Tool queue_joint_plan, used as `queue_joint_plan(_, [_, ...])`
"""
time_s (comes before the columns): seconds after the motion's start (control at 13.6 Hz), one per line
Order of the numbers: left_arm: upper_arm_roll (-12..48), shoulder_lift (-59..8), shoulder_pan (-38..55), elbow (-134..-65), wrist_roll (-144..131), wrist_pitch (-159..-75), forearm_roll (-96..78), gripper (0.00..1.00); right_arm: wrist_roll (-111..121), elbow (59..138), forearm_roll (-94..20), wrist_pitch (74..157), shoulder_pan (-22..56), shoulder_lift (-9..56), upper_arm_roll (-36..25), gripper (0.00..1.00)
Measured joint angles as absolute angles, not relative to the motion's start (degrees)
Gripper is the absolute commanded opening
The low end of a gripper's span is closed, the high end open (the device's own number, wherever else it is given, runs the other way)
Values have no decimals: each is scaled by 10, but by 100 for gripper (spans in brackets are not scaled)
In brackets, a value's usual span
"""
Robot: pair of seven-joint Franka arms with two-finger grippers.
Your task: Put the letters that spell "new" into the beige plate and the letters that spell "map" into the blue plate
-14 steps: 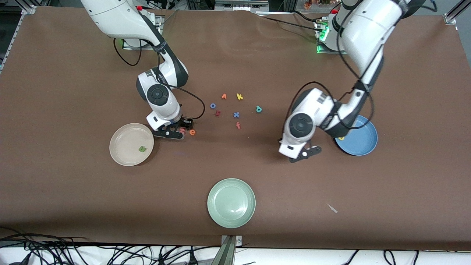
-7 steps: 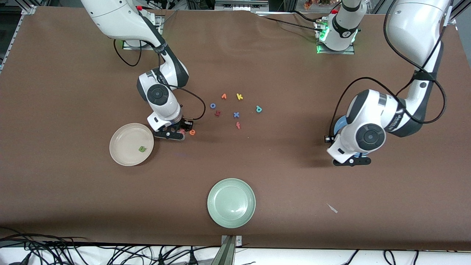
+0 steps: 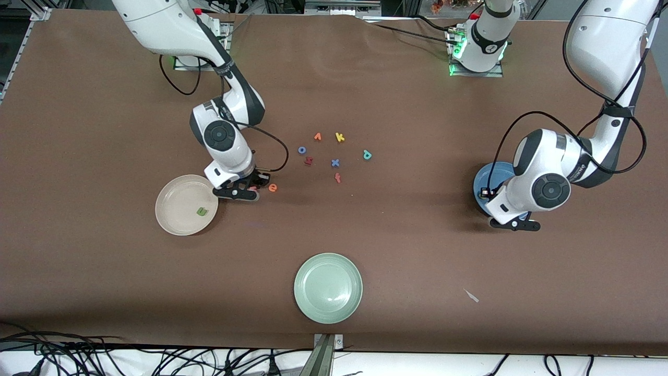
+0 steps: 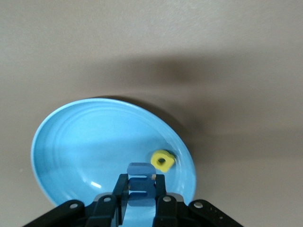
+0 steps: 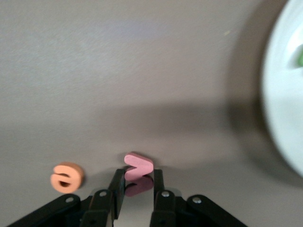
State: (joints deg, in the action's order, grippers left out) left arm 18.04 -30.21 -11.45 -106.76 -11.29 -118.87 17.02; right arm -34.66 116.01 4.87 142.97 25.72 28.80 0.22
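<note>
We see the n (image 3: 201,211) lying in the beige plate (image 3: 177,219), with the e (image 3: 272,188) on the bench (image 3: 104,130) just beside the w (image 5: 137,164). The a (image 4: 162,160) lies in the blue plate (image 4: 85,151), toward the left arm's end.

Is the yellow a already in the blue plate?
Yes, the left wrist view shows the yellow a lying inside the blue plate, near its rim.

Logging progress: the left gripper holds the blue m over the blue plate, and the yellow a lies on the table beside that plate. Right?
Not quite. The yellow a already lies in the blue plate, as the left wrist view shows. The left gripper does hold the blue m over it.
</note>
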Motion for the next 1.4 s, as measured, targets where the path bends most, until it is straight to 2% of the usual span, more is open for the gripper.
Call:
queue_joint_plan(0.07, [180, -298, -121, -1093, -109, -1218, 170, 100, -321, 1153, 49, 1399, 257, 277, -10, 31])
queue_joint_plan(0.22, [181, -292, -124, -1116, -108, -1232, 170, 100, -254, 1145, 49, 1349, 256, 253, -45, 31])
queue_joint_plan(0.44, [205, -266, -124, -1106, -118, -1191, 155, 100, -143, 1147, 48, 1321, 254, 233, -105, 33])
queue_joint_plan(0.66, [256, -243, -123, -1106, -182, -1191, 83, 100, -89, 1158, 46, 1321, 249, 233, -139, 56])
queue_joint_plan(1.03, [358, -243, -101, -1149, -392, -1283, 71, 100, -94, 1154, -13, 1322, 256, 232, -126, 68])
queue_joint_plan(1.4, [361, -263, 7, -1199, -635, -1399, 114, 100, -228, 1122, -37, 1323, 272, 235, -62, 75])
